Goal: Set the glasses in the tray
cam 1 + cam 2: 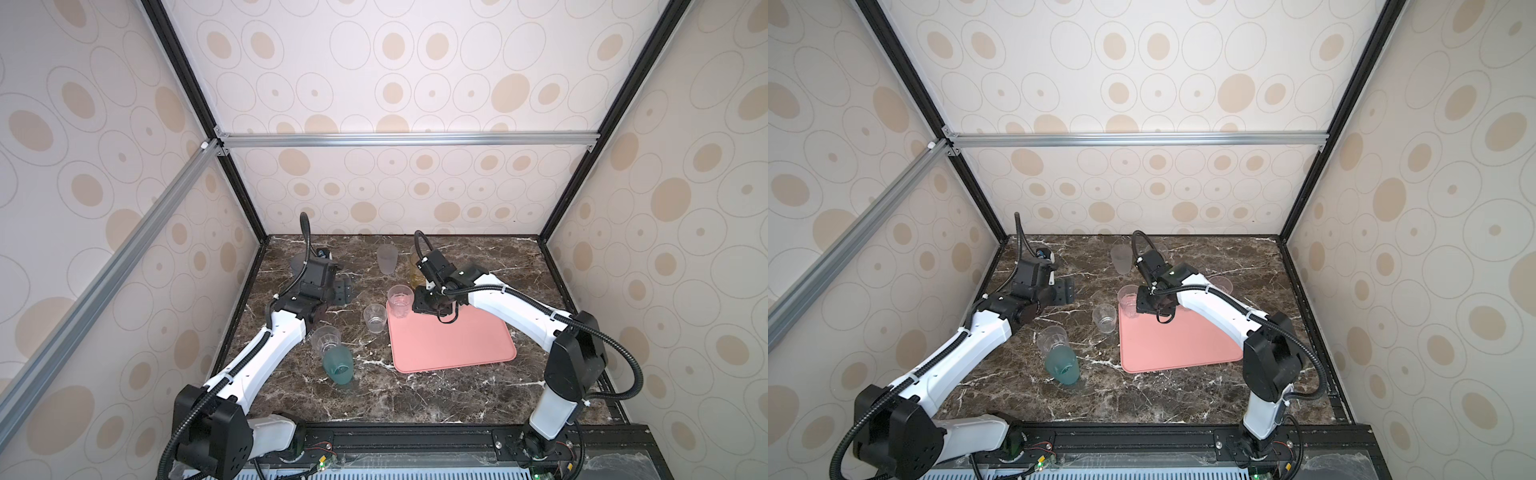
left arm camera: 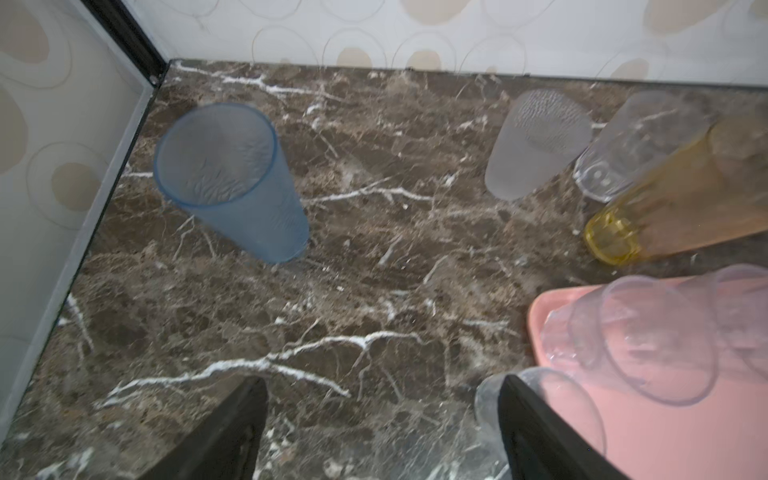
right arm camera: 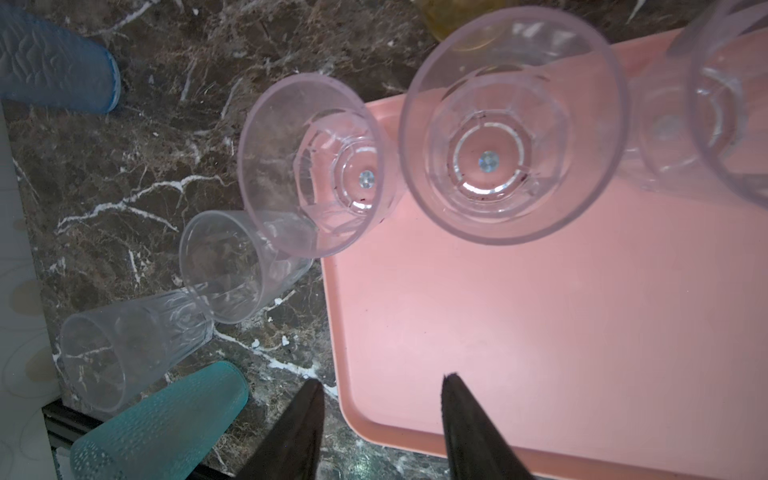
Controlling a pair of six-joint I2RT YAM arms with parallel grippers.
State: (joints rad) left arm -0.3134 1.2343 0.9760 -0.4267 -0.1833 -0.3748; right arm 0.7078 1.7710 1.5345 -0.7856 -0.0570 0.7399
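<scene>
The tray (image 1: 453, 349) is flat, pink and smooth, a rectangle with round corners and a low rim. It lies on the right half of the bench (image 1: 415, 399), which is dark brown stone with thin white lines.

A see-through glass (image 3: 490, 160) stands on the tray near its far edge, round mouth up (it looks pink because the tray shows through). A second clear glass (image 1: 400, 300) stands at the tray's far left corner. A small clear glass (image 1: 375, 319) stands on the bench just beside the tray's left edge.

Nearer the front, a ribbed clear glass (image 1: 326, 338) stands just beside a bumpy teal glass (image 1: 338, 368). At the back are a frosted white glass (image 1: 387, 258), a yellow glass (image 2: 665, 199) and, well to the left, a blue glass (image 2: 232, 178) with a wavy skin.

The right tool (image 3: 382, 379) hangs over the tray, partly open, holding nothing. The left tool (image 2: 381, 377) is wide open over the bench, also holding nothing.
</scene>
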